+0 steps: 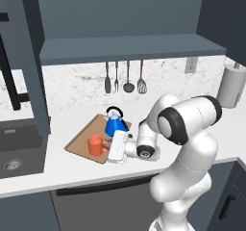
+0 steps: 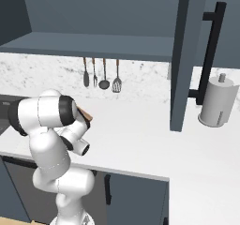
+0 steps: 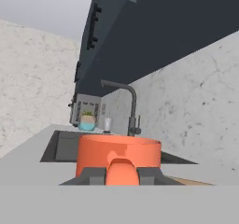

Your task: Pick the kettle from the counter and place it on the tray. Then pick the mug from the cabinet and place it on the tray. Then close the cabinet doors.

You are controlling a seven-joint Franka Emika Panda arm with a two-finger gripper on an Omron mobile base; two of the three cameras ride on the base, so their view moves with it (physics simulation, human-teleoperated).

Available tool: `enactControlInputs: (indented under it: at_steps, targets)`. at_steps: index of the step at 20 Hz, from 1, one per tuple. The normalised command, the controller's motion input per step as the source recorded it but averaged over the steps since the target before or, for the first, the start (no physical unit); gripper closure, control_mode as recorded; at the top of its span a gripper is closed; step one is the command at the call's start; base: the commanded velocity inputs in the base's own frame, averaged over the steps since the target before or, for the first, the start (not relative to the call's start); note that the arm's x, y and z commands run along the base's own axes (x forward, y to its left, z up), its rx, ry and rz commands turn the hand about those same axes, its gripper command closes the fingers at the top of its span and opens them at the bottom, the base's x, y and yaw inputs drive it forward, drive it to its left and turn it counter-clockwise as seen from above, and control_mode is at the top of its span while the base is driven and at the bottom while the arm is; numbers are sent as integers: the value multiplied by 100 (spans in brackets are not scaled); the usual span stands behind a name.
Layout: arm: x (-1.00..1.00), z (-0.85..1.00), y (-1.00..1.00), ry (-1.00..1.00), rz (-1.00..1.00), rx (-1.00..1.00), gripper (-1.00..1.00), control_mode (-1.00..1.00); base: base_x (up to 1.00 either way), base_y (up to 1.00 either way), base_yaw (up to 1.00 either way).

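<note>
The orange mug, a plain cylinder with a side handle, sits upright on the wooden tray beside the blue kettle. The gripper is clamped narrowly on the mug's handle. The tray lies on the white counter.

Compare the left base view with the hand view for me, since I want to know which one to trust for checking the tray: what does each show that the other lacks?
Left base view alone: the small blue cone-shaped kettle standing on the flat light brown wooden tray, four utensils hanging on the wall, and the grey paper towel roll.

Hand view alone: the dark curved faucet over the sink, and the jaws shut on the mug's handle.

Both: the small orange cylindrical mug, the white speckled counter and the dark sink.
</note>
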Motion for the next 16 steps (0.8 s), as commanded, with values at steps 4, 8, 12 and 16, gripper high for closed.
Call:
enactControlInputs:
  at_steps: [4,8,12,16]
  targets:
    - [6,-29,2,0,0,0,100,-100,0,0,0]
    - [0,-23,0,0,0,0,-100,-100,0,0,0]
    - [-5,-2,0,0,0,0,-100,-100,0,0,0]
    - [-18,0,0,0,0,2,-100,-100,0,0,0]
